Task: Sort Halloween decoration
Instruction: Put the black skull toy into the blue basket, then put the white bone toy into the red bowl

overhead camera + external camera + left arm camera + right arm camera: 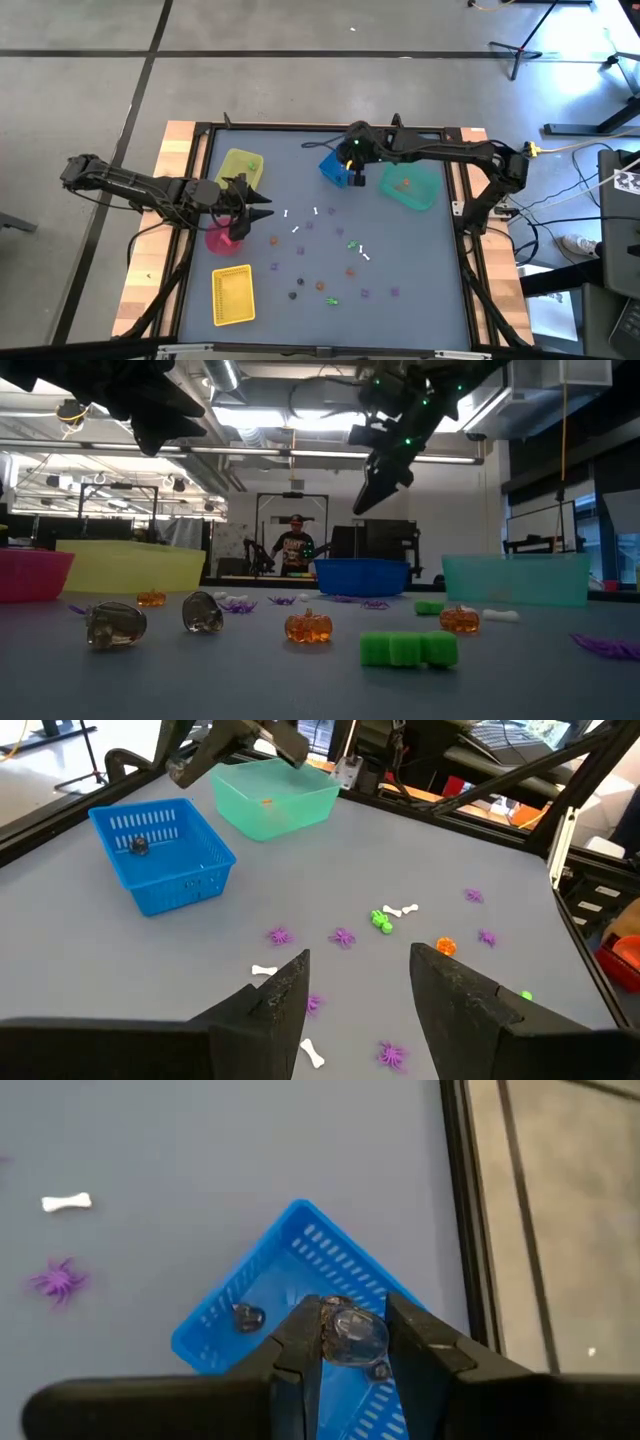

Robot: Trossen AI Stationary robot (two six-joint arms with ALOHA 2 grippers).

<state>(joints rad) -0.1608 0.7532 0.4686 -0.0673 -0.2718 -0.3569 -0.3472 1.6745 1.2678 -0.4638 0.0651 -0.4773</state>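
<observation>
**Hovering over the blue basket with a clear skull**

Working big to small: grey table point(420, 290), then blue basket point(300, 1260) with two dark trinkets point(246, 1317) already inside. Right gripper point(348, 1342) up above that basket, jaws pinched narrow on a clear skull point(355, 1330). Left gripper point(358, 978) parked over the pink bin point(222, 243), jaws part open, nothing in them. Purple spiders point(342, 937), white bones point(400, 910), orange pumpkins point(308, 626) scattered mid-table. Biggest risk, probably: dropping from that height, bouncing off the rim and rolling away.
</observation>
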